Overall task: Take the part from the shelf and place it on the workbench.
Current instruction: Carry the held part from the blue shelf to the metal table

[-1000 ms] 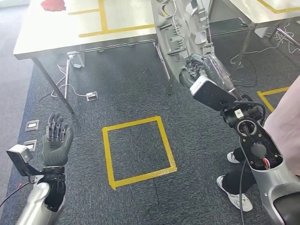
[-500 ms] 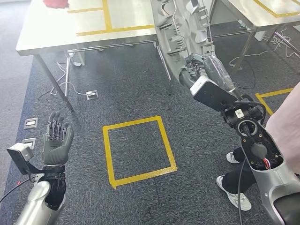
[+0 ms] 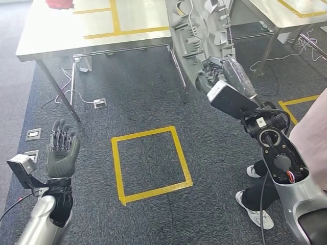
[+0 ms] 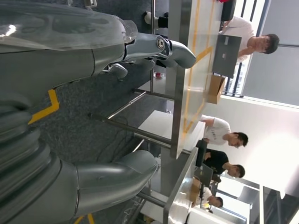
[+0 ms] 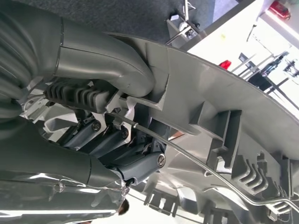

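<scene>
Head view: the right hand (image 3: 210, 76) clasps the lower end of the part (image 3: 199, 35), a long grey moulded panel with ribs and clips, held raised above the carpet; its upper end overlaps the near edge of the workbench (image 3: 57, 35), a pale table marked with yellow tape. A yellow square (image 3: 150, 163) is taped on the carpet below and left of the part. The left hand (image 3: 62, 150) is raised, palm up, well to the left of the part, fingers apart and holding nothing. A person's shoes (image 3: 256, 212) stand on the carpet below the part, beside the right arm. Left wrist view: the left hand's thumb (image 4: 112, 177) and a finger (image 4: 155, 46) are spread with nothing between them; beyond them stands the workbench (image 4: 187, 84), seen on its side, with seated people (image 4: 225, 135) behind it. Right wrist view: the right hand's thumb (image 5: 105, 60) presses over the part's (image 5: 218, 107) edge while the dark fingers (image 5: 116, 140) curl under it; a thin metal rod (image 5: 197, 161) runs along the part's ribbed inner face.
</scene>
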Robot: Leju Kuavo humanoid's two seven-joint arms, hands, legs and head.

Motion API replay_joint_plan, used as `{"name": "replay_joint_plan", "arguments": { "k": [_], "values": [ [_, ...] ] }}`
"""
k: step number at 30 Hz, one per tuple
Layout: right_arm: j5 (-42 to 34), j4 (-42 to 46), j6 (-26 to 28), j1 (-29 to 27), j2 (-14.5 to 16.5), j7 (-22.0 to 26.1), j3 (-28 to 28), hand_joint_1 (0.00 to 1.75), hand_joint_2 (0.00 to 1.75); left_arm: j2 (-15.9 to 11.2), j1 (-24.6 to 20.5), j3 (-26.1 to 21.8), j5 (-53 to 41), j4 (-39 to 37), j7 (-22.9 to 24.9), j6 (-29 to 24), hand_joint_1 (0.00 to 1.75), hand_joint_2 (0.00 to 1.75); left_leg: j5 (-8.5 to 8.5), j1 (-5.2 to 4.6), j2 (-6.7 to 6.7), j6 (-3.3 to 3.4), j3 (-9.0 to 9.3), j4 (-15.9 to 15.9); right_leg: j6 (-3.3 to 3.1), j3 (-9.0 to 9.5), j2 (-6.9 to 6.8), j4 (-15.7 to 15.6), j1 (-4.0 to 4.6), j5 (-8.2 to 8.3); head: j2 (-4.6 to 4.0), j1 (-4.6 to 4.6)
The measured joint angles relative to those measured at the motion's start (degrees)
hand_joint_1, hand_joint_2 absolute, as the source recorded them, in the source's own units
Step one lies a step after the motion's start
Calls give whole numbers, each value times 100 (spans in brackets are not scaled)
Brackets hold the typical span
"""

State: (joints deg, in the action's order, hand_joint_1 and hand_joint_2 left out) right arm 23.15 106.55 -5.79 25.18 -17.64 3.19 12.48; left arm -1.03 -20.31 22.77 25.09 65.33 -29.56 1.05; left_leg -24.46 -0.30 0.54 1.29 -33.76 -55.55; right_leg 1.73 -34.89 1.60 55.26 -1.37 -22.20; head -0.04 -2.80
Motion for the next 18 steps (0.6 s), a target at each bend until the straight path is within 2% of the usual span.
{"name": "replay_joint_plan", "arguments": {
  "k": [5, 7, 8, 9, 11, 12, 13, 14, 15, 16, 17, 18],
  "values": [
    [4, 3, 0, -4, 0, -47, -3, 175, 175, 14, -38, 0, 5, -10, -10, 6, 0, 175, -1, -18, -5, 45, 4, 14, 52, 10, 14, -30, -16, 15, 0, 7],
    [8, 8, 0, -7, 0, -51, -7, 175, 175, 28, -50, 0, 5, -10, -18, 10, 0, 175, 40, 28, -31, 90, 77, 136, 82, -22, -16, 3, -13, -13, 0, 4],
    [10, 9, 0, -7, 0, -53, -9, 175, 175, 35, -56, 0, 6, -10, -21, 12, 0, 175, 60, 54, -48, 111, 126, 204, 93, -98, -42, 150, -6, -95, 0, -4],
    [10, 9, 0, -7, 0, -54, -10, 175, 175, 42, -57, 0, 6, -11, -24, 14, 0, 175, 71, 78, -65, 124, 172, 251, 99, -236, -75, 433, -7, -229, 0, -21],
    [13, 5, 0, -5, 0, -55, -9, 175, 175, 46, -52, 0, 14, -17, -26, 29, 0, 175, 52, 83, -84, 130, 219, 265, 123, -621, -100, 1217, -15, -531, 0, -60],
    [15, -2, 0, -6, 0, -57, -9, 175, 175, 48, -45, 0, 20, -24, -26, 43, 0, 175, 32, 89, -90, 122, 237, 260, 139, -778, -105, 1502, -26, -590, 0, -77],
    [17, -10, 0, -8, 0, -58, -9, 175, 175, 49, -39, 0, 26, -33, -28, 58, 0, 175, 7, 100, -93, 105, 259, 251, 157, -843, -112, 1584, -37, -540, 0, -89],
    [19, -19, 0, -9, 0, -60, -9, 175, 175, 51, -37, 0, 30, -42, -32, 76, 0, 175, -26, 117, -95, 78, 283, 234, 174, -793, -120, 1430, -50, -386, 0, -99],
    [23, -24, 1, -10, 0, -60, -9, 175, 175, 55, -38, 0, 31, -49, -37, 89, 0, 175, -70, 138, -95, 42, 310, 207, 194, -638, -137, 1072, -65, -154, 0, -109],
    [28, -30, 2, -9, 0, -57, -8, 175, 175, 58, -42, 0, 31, -55, -43, 102, 0, 175, -119, 155, -95, 0, 330, 178, 225, -462, -159, 691, -72, 3, 0, -119],
    [33, -34, 3, -3, 0, -50, -6, 175, 175, 61, -51, 0, 32, -59, -51, 111, 0, 175, -165, 152, -94, -46, 329, 122, 234, -290, -172, 357, -74, 95, 0, -139],
    [39, -39, 7, 1, 0, -42, -4, 175, 175, 62, -59, 0, 33, -61, -62, 119, 0, 175, -193, 142, -91, -86, 314, 80, 223, -185, -180, 171, -71, 114, 0, -149]
  ]
}}
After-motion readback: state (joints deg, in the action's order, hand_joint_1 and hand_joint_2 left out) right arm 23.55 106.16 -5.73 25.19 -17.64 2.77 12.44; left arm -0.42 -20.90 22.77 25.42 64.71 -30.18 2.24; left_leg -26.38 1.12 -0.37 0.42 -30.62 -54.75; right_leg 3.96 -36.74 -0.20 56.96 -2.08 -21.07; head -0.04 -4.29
